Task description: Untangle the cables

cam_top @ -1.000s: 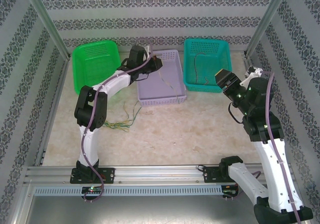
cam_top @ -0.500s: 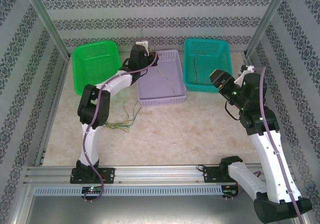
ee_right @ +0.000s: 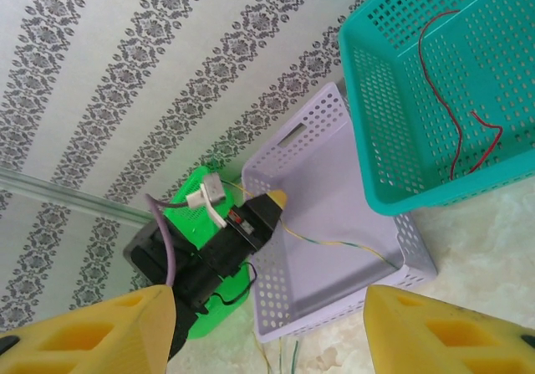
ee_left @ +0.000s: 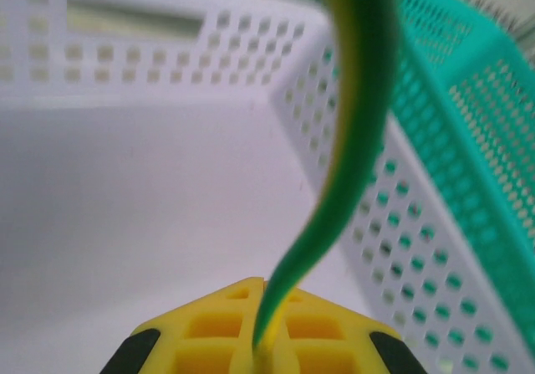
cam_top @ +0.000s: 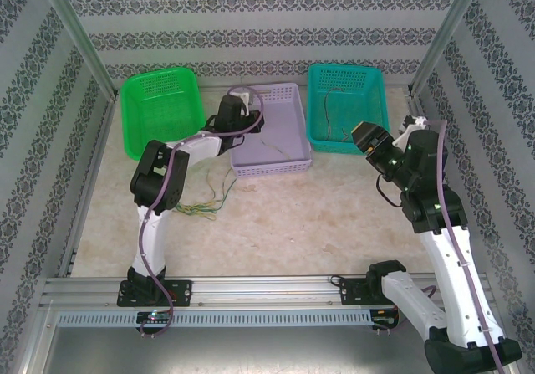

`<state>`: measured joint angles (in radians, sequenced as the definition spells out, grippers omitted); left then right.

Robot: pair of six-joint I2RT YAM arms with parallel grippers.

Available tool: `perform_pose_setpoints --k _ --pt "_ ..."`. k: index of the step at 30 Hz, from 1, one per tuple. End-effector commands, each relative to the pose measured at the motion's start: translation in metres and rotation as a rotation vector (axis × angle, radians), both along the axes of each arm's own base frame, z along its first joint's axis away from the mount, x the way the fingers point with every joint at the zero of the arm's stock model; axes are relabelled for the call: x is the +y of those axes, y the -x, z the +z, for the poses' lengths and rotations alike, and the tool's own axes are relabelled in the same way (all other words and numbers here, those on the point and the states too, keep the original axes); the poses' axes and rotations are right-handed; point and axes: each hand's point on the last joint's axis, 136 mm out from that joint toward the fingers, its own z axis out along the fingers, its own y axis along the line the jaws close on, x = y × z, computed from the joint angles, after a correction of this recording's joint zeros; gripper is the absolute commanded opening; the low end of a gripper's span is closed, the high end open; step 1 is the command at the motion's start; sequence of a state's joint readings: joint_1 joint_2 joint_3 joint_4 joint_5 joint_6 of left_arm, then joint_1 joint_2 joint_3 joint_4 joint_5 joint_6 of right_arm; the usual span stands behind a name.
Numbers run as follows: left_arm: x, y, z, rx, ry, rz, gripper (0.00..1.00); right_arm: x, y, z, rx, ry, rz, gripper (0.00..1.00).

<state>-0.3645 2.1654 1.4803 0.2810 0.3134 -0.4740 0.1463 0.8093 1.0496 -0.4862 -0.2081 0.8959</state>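
My left gripper point(ee_left: 266, 328) is pinched shut on a green-yellow cable point(ee_left: 355, 131) curling up ahead of its tips, lavender basket point(ee_left: 393, 223) below. I should lower before letting go, so the tail lands inside. My right gripper point(ee_right: 272, 332) stands open, empty.

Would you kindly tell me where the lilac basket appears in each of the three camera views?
Top external: the lilac basket sits back centre.
Left wrist: the lilac basket spreads across left and centre, behind the green-yellow cable.
Right wrist: the lilac basket sits lower centre.
Shared landmark: the teal basket beside it.
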Motion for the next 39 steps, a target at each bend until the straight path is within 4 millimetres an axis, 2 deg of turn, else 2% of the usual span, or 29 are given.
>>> perform_pose_setpoints --k 1,5,17,23,27,31,34,37,39 --pt "-0.015 0.017 0.058 -0.121 0.055 -0.13 0.0 0.005 0.0 -0.006 0.014 -0.039 0.02 0.61" --pt "-0.02 0.035 0.052 -0.085 0.054 -0.206 0.0 0.012 -0.001 -0.016 0.056 -0.06 0.055 0.59" --pt "-0.024 0.059 0.045 -0.007 0.023 -0.306 0.0 0.016 0.003 -0.028 0.084 -0.065 0.074 0.59" --pt "-0.021 0.072 0.023 0.136 -0.022 -0.351 0.0 0.015 0.005 -0.03 0.08 -0.06 0.077 0.59" --pt "-0.017 0.072 0.014 0.23 -0.042 -0.347 0.0 0.015 0.005 -0.032 0.083 -0.063 0.077 0.59" --pt "-0.013 0.067 0.004 0.336 -0.084 -0.315 0.09 0.016 0.005 -0.032 0.083 -0.067 0.08 0.59" --pt "-0.007 0.064 -0.003 0.394 -0.118 -0.266 0.24 0.016 0.004 -0.031 0.081 -0.067 0.082 0.59" --pt "-0.004 0.064 -0.004 0.433 -0.131 -0.246 0.29 0.016 0.005 -0.029 0.078 -0.065 0.082 0.59" --pt "0.003 0.064 -0.003 0.45 -0.157 -0.214 0.36 0.016 0.005 -0.03 0.079 -0.066 0.08 0.59"
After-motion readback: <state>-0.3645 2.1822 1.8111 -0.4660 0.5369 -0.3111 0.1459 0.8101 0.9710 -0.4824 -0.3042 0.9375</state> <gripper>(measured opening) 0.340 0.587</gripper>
